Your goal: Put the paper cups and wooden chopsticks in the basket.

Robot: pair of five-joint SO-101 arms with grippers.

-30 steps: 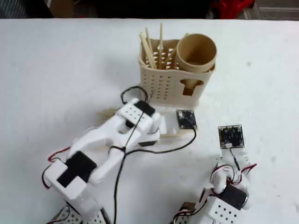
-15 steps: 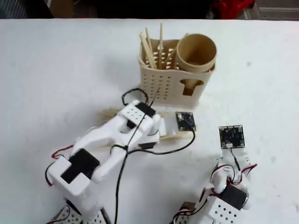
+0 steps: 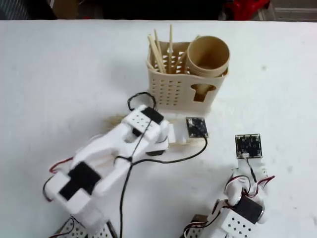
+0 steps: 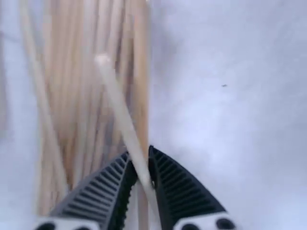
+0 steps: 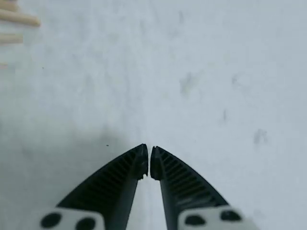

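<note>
A cream perforated basket (image 3: 181,91) stands at the table's middle back, holding a paper cup (image 3: 208,54) and several upright chopsticks (image 3: 161,49). In front of it, loose wooden chopsticks (image 3: 111,121) lie on the white table, mostly hidden under my left arm (image 3: 143,129). In the left wrist view, my left gripper (image 4: 140,165) is shut on one pale chopstick (image 4: 117,110), which slants across the pile of chopsticks (image 4: 81,96) below. My right gripper (image 5: 147,160) is shut with nothing in it, low over bare table at the front right.
Ends of a few chopsticks (image 5: 17,19) show at the edge of the right wrist view. A black cable (image 3: 163,159) loops from my left arm across the table in front of the basket. The right arm (image 3: 245,198) sits near the front edge.
My left arm's rear part has shifted a little while its gripper stays over the chopstick pile. The right arm has edged slightly to the right.
</note>
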